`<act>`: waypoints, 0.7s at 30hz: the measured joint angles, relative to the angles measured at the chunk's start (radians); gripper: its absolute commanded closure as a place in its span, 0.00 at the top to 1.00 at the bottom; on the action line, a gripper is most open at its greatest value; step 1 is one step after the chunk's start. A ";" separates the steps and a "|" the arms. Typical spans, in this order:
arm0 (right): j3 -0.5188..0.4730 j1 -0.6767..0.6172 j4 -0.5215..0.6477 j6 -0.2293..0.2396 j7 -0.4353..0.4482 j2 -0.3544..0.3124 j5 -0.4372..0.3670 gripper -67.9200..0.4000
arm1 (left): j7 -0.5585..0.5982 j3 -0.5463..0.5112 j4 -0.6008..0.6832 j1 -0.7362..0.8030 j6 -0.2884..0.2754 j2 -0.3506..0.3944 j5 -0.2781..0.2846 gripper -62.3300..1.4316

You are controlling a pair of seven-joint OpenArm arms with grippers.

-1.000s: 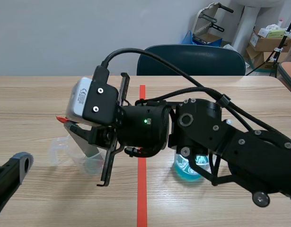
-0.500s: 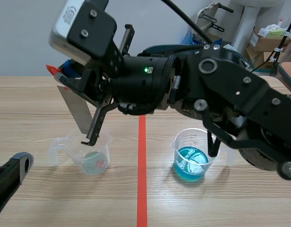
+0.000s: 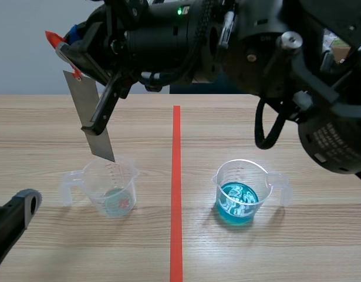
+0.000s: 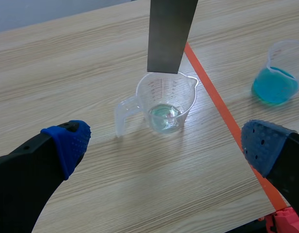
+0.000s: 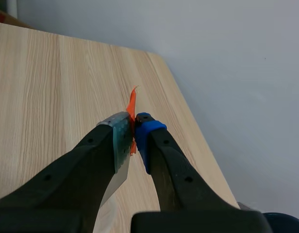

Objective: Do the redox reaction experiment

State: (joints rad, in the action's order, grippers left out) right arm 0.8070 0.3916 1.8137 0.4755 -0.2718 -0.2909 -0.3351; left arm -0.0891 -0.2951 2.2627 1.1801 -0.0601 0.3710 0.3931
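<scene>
My right arm stands across the top of the scene view, and its gripper (image 3: 67, 51) is shut on the orange-taped upper end of a grey metal strip (image 3: 89, 117). The strip (image 4: 171, 34) hangs tilted, its lower end just over the rim of a clear beaker (image 3: 110, 188) that holds a little pale liquid. In the right wrist view the pads (image 5: 144, 132) pinch the orange piece at the top of the strip. A second beaker (image 3: 242, 191) with blue liquid stands right of the tape line. My left gripper (image 4: 166, 143) is open, low and short of the clear beaker (image 4: 166, 102).
An orange-red tape line (image 3: 176, 194) runs down the middle of the wooden table between the two beakers. A dark chair back (image 3: 186, 88) stands behind the far edge. The blue beaker (image 4: 280, 73) lies ahead of my left gripper's right finger.
My right arm has risen from low over the table to the top of the view, lifting the strip up out of the clear beaker. The left arm has kept still.
</scene>
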 measured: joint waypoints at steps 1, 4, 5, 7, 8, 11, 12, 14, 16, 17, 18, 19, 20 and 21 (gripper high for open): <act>0.000 0.003 0.010 0.000 -0.026 0.000 -0.021 0.02 | 0.000 0.000 0.000 0.000 0.000 0.000 0.000 1.00; -0.004 0.008 0.045 0.000 -0.072 0.000 -0.057 0.02 | 0.000 0.000 0.000 0.000 0.000 0.000 0.000 1.00; -0.010 0.008 0.057 0.003 -0.083 0.000 -0.061 0.02 | 0.000 0.000 0.000 0.000 0.000 0.000 0.000 1.00; -0.027 0.009 0.080 0.002 -0.103 0.000 -0.080 0.02 | -0.001 0.000 0.000 0.000 0.000 0.000 0.000 1.00; -0.036 0.010 0.090 0.001 -0.116 0.000 -0.093 0.02 | -0.001 0.000 0.000 0.000 0.000 0.000 0.000 1.00; -0.047 0.022 0.101 0.000 -0.150 0.000 -0.127 0.02 | -0.001 0.000 0.000 0.000 0.000 0.000 0.000 1.00; -0.047 0.031 0.101 0.001 -0.167 0.000 -0.143 0.02 | -0.001 0.000 0.000 0.000 0.000 0.000 0.000 1.00; -0.047 0.048 0.101 0.000 -0.174 0.000 -0.157 0.02 | -0.001 0.000 0.000 0.000 0.000 0.000 0.000 1.00; -0.047 0.063 0.101 0.000 -0.175 0.000 -0.181 0.02 | -0.001 0.000 0.000 0.000 0.000 0.000 0.000 1.00; -0.047 0.066 0.101 -0.001 -0.175 0.000 -0.191 0.02 | -0.001 0.000 0.000 0.000 0.000 0.000 0.000 1.00; -0.047 0.068 0.101 0.001 -0.179 0.000 -0.191 0.02 | -0.001 0.000 0.000 0.000 0.000 0.000 0.000 1.00; -0.047 0.068 0.101 0.000 -0.186 0.000 -0.191 0.02 | -0.001 0.000 0.000 0.000 0.000 0.000 0.000 1.00; -0.047 0.068 0.101 0.000 -0.187 0.000 -0.190 0.02 | -0.001 0.000 0.000 0.000 0.000 0.000 0.000 1.00; -0.047 0.068 0.101 0.000 -0.187 0.000 -0.190 0.02 | -0.001 0.000 0.000 0.000 0.000 0.000 0.000 1.00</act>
State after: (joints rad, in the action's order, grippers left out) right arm 0.7605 0.4591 1.9152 0.4755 -0.4591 -0.2909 -0.5247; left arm -0.0898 -0.2951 2.2627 1.1801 -0.0597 0.3710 0.3931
